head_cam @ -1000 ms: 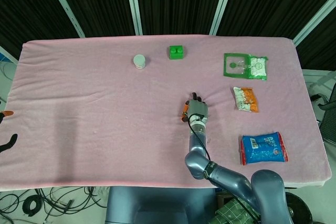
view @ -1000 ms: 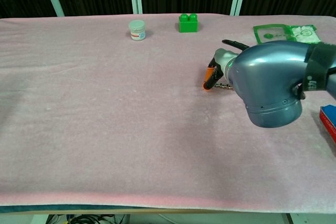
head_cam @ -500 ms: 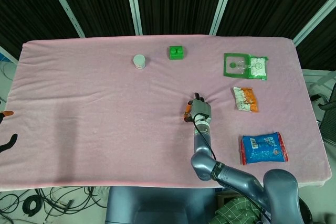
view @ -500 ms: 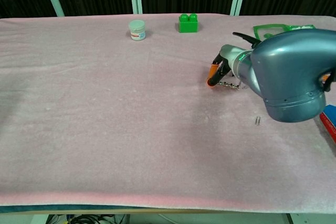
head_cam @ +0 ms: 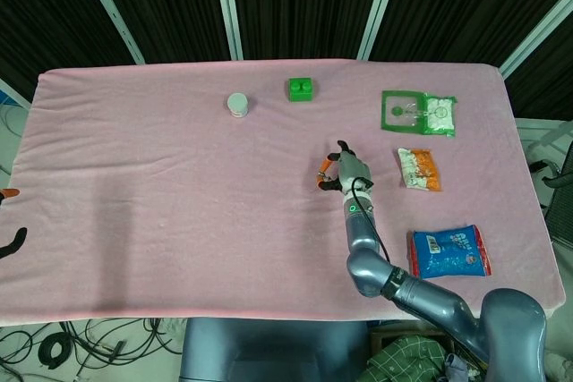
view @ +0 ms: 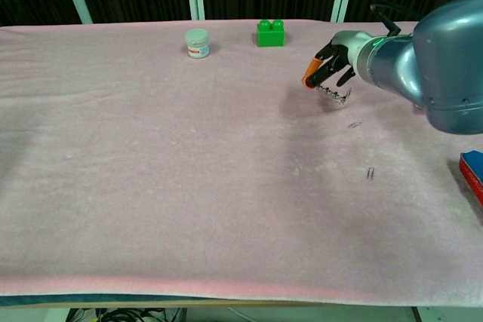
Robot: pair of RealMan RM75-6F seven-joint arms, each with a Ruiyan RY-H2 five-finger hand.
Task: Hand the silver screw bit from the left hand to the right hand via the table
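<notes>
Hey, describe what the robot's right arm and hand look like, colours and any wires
The right arm has a glossy silver-grey rounded shell with bulbous joints; the head view shows a dark band near one joint. A thin black cable runs along the forearm, and a small green light sits at the wrist. The right hand is grey and black with orange fingertips. A black cable loops above the arm in the chest view.

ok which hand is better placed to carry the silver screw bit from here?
Right. The right hand already pinches the silver screw bit above the table mid-cloth. The left hand barely shows at the table's left edge.
</notes>
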